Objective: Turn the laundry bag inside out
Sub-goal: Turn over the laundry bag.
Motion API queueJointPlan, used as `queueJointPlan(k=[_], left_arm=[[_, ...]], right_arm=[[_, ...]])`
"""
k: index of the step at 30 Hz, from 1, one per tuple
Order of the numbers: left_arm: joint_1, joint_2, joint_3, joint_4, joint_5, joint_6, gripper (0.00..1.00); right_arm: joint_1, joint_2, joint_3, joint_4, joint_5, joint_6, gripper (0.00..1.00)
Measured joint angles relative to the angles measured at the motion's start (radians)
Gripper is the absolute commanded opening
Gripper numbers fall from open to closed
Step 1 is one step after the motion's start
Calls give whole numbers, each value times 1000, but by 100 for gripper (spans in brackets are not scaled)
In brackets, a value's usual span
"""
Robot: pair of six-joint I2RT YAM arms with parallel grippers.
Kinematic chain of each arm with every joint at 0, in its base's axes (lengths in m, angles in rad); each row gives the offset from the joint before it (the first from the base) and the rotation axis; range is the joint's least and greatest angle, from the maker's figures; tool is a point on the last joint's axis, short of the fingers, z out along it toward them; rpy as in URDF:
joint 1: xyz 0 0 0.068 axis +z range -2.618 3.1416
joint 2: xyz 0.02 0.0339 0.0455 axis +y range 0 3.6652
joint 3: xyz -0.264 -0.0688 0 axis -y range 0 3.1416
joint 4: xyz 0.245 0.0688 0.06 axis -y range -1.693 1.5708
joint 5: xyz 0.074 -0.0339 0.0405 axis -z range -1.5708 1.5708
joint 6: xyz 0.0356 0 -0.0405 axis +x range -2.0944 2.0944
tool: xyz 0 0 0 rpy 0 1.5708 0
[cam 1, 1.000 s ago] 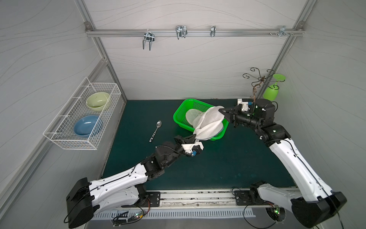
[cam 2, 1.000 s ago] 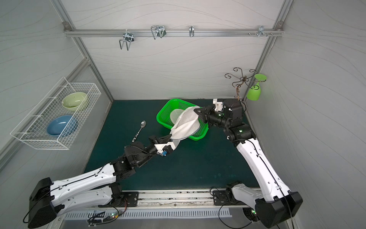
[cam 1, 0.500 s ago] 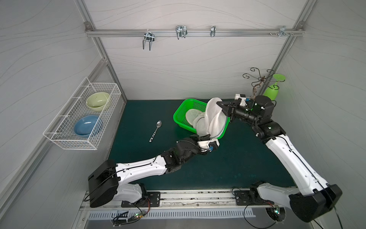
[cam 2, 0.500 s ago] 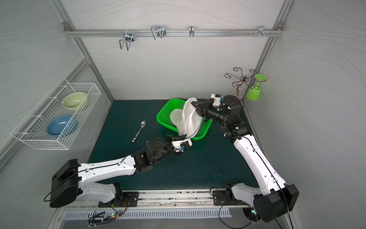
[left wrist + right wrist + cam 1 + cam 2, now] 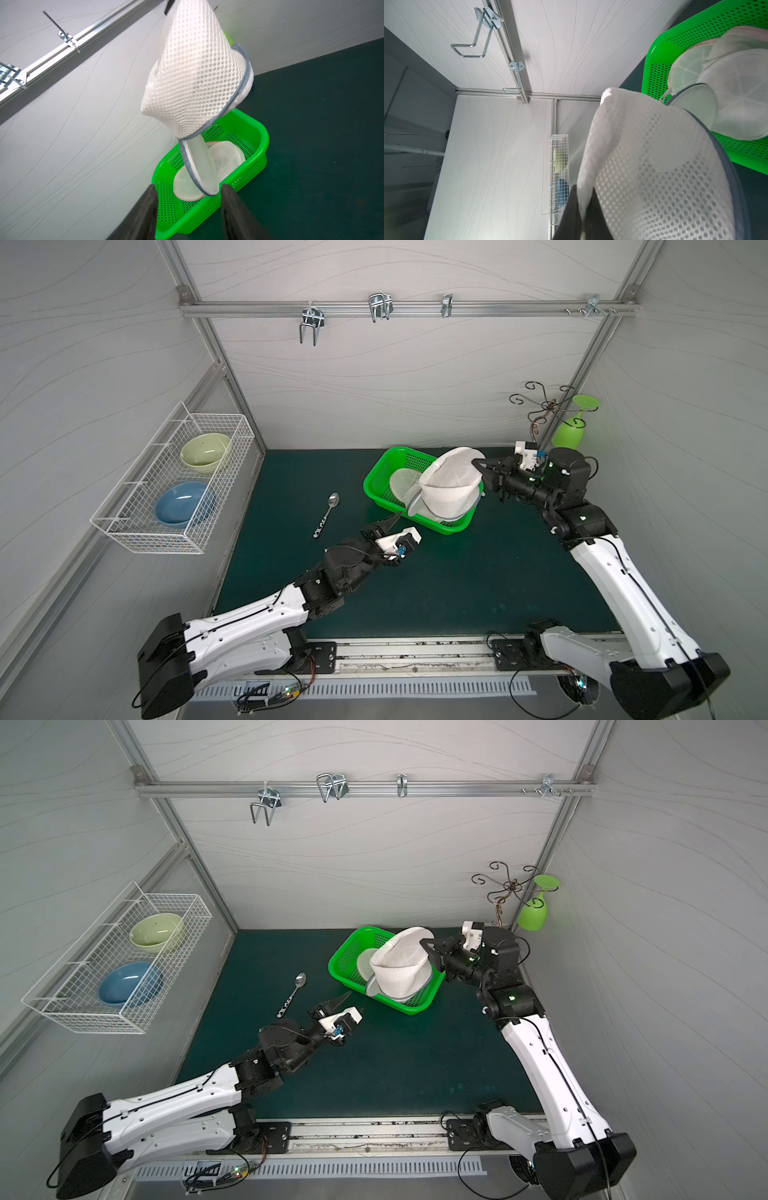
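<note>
- Gripping the laundry bag [image 5: 451,485] by an upper fold, my right gripper [image 5: 478,465] hangs it over the green basket [image 5: 264,145].
- My left gripper [image 5: 187,188] gapes empty just before the basket, finger bases cropped.
- The bag's gray-rimmed flap partly hides round mesh pieces [image 5: 227,158] inside the basket.

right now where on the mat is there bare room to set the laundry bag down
Widest bare mat: in front of the green basket, between the left arm and right arm. Also bare: the back-left corner behind the spoon. Crowded: back right, where the laundry bag hangs from the right tool over the basket, beside the glass stand.
</note>
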Motion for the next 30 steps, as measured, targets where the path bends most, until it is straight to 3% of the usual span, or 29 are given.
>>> queueJointPlan(k=[2,6,10,18,30], left_arm=[[40,-44,-2,-42,45,-48,55],[217,-98,3,-114,198,-206,56],[331,-88,98,-233,358,-338,57],[338,51,462,-473,562,-525,64],[340,327,648,-732,559,-753,66]], right_arm=[[0,10,1,-3,-18,-26,0],[-2,63,26,-2,-115,-114,0],[-2,109,47,-10,-221,-242,0],[-2,110,47,-39,-355,-475,0],[37,112,64,-138,-405,-699,0]])
